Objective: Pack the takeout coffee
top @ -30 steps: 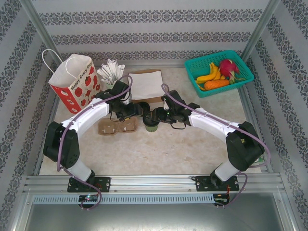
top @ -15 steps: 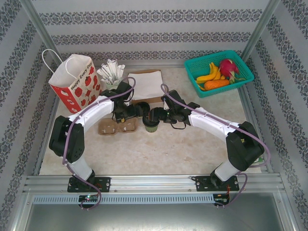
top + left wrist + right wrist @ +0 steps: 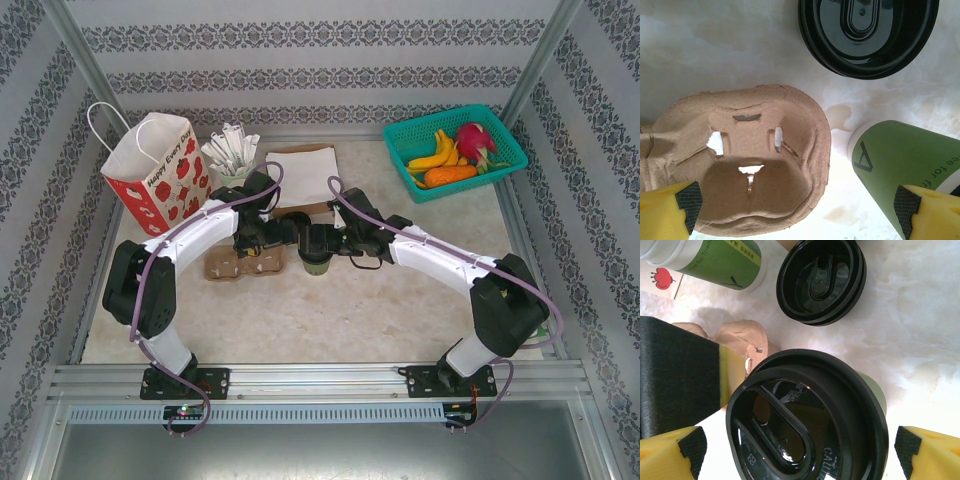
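Observation:
The takeout coffee (image 3: 316, 264), a small green cup with a black lid, stands upright mid-table just right of the brown carrier (image 3: 243, 263). My right gripper (image 3: 318, 243) hovers over it. In the right wrist view the lid (image 3: 805, 420) sits between the wide-open fingertips (image 3: 690, 450) with gaps on both sides. My left gripper (image 3: 272, 238) is open above the carrier's right hole (image 3: 750, 155). The cup's green wall (image 3: 900, 170) stands beside its right fingertip (image 3: 912, 205). The red-flowered paper bag (image 3: 150, 172) stands at the back left.
A stack of loose black lids (image 3: 821, 280) lies just behind the cup, and lidless green cups (image 3: 720, 260) stand at the back left. White napkins (image 3: 300, 175) and a holder of white sticks (image 3: 230, 150) are at the back. A teal fruit basket (image 3: 455, 150) sits back right.
My right gripper has stayed over the lidded cup. The left arm's elbow drew in and its gripper shifted a little.

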`<state>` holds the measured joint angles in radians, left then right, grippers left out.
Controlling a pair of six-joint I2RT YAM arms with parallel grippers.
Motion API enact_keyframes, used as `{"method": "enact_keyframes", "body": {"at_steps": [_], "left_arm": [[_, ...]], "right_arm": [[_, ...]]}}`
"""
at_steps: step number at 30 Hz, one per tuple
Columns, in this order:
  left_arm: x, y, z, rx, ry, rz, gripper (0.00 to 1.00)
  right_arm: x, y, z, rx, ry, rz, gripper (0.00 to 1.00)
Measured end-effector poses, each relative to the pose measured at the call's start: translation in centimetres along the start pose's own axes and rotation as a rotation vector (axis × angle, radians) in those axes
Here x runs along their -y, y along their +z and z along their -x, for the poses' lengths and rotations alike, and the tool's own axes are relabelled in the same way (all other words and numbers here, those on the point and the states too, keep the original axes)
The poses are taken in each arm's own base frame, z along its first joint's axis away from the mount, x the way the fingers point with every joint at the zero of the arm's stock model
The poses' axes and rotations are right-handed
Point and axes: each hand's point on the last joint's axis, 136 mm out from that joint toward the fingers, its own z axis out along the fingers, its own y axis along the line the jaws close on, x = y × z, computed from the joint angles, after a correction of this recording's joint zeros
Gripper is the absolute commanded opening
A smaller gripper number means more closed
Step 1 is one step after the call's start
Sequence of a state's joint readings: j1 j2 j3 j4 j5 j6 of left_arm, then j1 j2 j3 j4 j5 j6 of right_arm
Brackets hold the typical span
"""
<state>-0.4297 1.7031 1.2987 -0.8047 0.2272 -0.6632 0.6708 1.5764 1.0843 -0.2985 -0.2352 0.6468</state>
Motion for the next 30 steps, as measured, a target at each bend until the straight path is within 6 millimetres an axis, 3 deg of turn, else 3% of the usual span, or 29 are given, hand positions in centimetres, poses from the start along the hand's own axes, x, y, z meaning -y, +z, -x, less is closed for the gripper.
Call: {"method": "enact_keyframes", "body": {"at_steps": [11, 23, 30], "left_arm": [[-0.5, 0.0, -0.1, -0.001, -0.002, 0.026, 1.00], [-0.4, 0.0, -0.3, -0.008, -0.003, 0.021, 1.00], [-0.2, 0.0, -0.4, -0.016, -0.003, 0.010, 1.00]], "right_arm": [[0.9, 1.8, -1.7, -0.057, -0.023, -0.049, 0.97], [0.9, 1.7, -1.4, -0.047, -0.024, -0.059, 0.95], [0.9, 1.7, -1.2, -0.039, -0.030, -0.061, 0.86]]}}
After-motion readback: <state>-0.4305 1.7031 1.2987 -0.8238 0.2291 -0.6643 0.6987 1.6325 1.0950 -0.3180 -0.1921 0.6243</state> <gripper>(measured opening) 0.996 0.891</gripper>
